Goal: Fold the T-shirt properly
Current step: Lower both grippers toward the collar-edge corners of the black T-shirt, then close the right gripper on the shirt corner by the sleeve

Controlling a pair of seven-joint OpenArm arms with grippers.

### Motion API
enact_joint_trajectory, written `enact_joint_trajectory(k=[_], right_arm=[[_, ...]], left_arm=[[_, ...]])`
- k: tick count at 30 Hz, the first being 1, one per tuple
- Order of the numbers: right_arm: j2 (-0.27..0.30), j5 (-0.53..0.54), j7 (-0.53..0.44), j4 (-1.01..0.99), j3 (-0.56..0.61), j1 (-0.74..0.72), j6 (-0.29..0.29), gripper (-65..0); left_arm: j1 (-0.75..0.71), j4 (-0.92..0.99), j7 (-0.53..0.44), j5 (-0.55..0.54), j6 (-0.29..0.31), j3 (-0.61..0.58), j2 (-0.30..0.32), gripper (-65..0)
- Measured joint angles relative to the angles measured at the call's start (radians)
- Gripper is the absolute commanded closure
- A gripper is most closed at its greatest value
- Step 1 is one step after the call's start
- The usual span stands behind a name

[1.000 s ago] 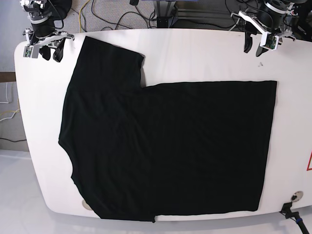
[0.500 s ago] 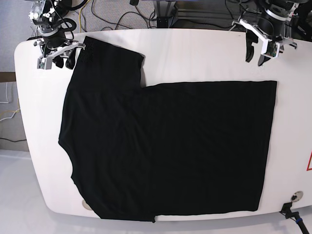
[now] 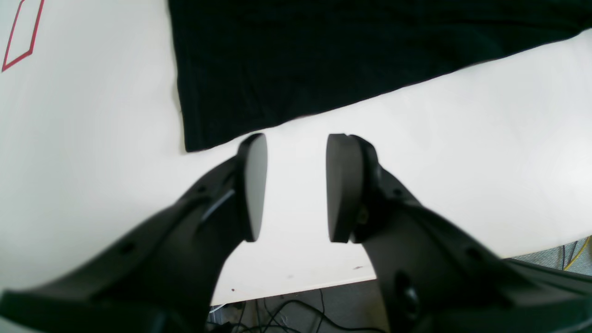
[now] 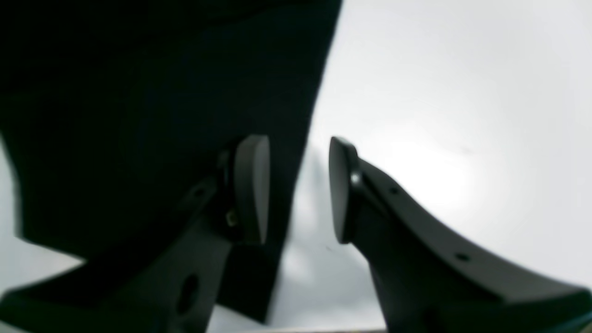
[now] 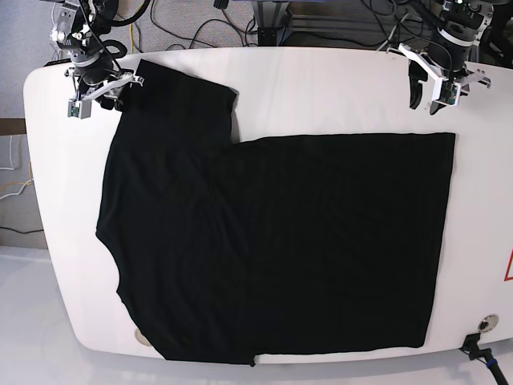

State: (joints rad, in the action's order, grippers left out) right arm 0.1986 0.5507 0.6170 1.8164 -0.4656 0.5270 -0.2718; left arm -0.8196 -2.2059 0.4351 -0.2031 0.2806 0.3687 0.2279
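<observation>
The black T-shirt point(image 5: 272, 241) lies flat over most of the white table point(image 5: 337, 88), with one sleeve at the back left. My right gripper point(image 5: 111, 98) is at that sleeve's back corner. In the right wrist view it point(image 4: 296, 187) is open and straddles the T-shirt point(image 4: 138, 92) edge: one finger point(image 4: 252, 185) is over cloth, the other over bare table. My left gripper point(image 5: 426, 98) hangs near the back right corner. In the left wrist view it point(image 3: 296, 185) is open over bare table, just short of the T-shirt point(image 3: 323, 55) hem corner.
A red outline mark point(image 5: 508, 269) sits at the table's right edge and also shows as the red outline mark point(image 3: 21, 37) in the left wrist view. A round fitting point(image 5: 486, 325) is at the front right corner. Cables point(image 5: 200, 24) run behind the back edge.
My right gripper has moved from the table's back left edge onto the sleeve corner. My left gripper has shifted a little toward the shirt's back right corner. The shirt has not moved.
</observation>
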Motion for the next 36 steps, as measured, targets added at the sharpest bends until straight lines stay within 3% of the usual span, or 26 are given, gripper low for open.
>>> enact_joint_trajectory(k=[4,14,20,26,36], right_arm=[[0.001,0.089,0.028,-0.027,0.000,-0.014,-0.040,-20.6],[0.004,0.187,0.047,-0.103,0.071,-0.053,-0.055,-20.5],[-0.017,0.203,0.061,-0.109,0.088,-0.058,-0.063,-21.4],[-0.017,0.211,0.169,-0.033,0.053,-0.029,-0.058,-21.3],[-0.016,0.225,0.179,0.008,0.034,-0.027,-0.066,-21.5]], left_arm=[[0.000,0.000,-0.001,0.000,0.000,0.000,0.000,-19.9],[0.003,0.003,0.010,0.000,0.000,0.002,0.003,-19.7],[0.006,0.004,0.012,0.001,0.000,0.002,0.003,-19.9],[0.017,0.004,0.014,0.009,0.004,-0.001,0.005,-20.1],[0.023,0.007,0.014,0.011,0.005,-0.002,0.006,-20.2]])
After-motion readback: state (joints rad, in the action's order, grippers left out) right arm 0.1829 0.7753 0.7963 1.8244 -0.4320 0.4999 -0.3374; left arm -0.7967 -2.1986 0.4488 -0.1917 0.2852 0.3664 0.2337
